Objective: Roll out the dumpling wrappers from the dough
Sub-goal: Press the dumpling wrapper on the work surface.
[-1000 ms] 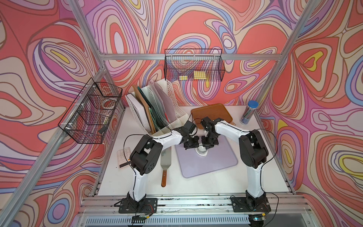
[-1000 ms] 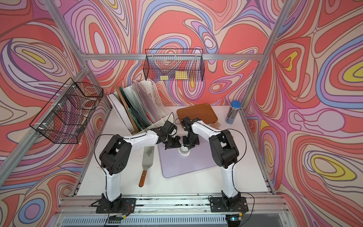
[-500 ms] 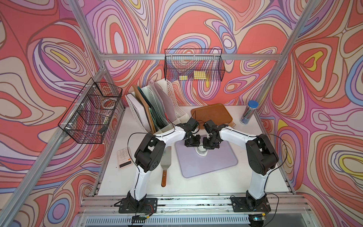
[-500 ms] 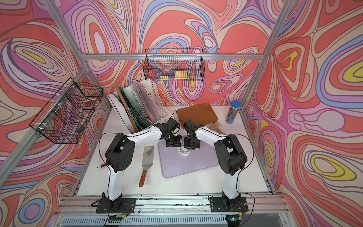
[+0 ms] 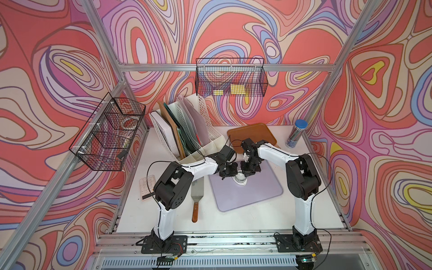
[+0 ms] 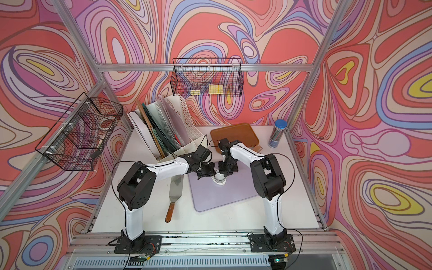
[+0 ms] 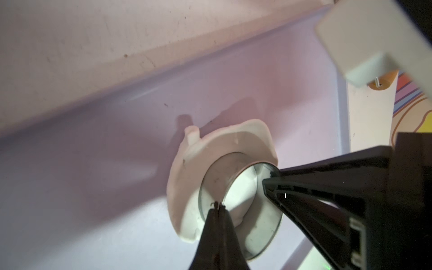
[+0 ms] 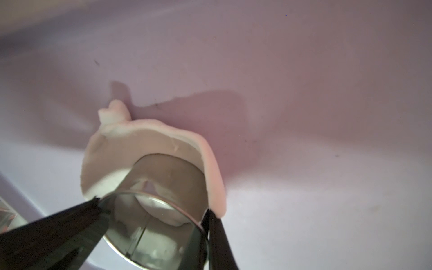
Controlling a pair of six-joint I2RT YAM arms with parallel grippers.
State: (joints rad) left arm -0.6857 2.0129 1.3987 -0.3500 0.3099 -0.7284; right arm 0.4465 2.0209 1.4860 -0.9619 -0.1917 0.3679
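The right gripper (image 8: pixel 152 208) pinches a metal ring cutter (image 8: pixel 168 175) by its thin wall, one dark finger on each side of the rim. The left gripper (image 7: pixel 217 207) has its fingers pressed together, with the tips touching the cutter's rim. Whether they nip the thin wall cannot be told. Inside the ring, directly beneath both grippers, lies the dumpling wrapper (image 8: pixel 163 214), a white round of dough. A ragged dough scrap (image 8: pixel 131 152) hugs the outside of the ring. The dough lies on a lilac mat (image 5: pixel 257 191). Out past the left gripper, just off the mat, lies a spatula (image 5: pixel 197 195). Behind the right gripper, towards the back wall, sits a brown tray (image 5: pixel 252 133).
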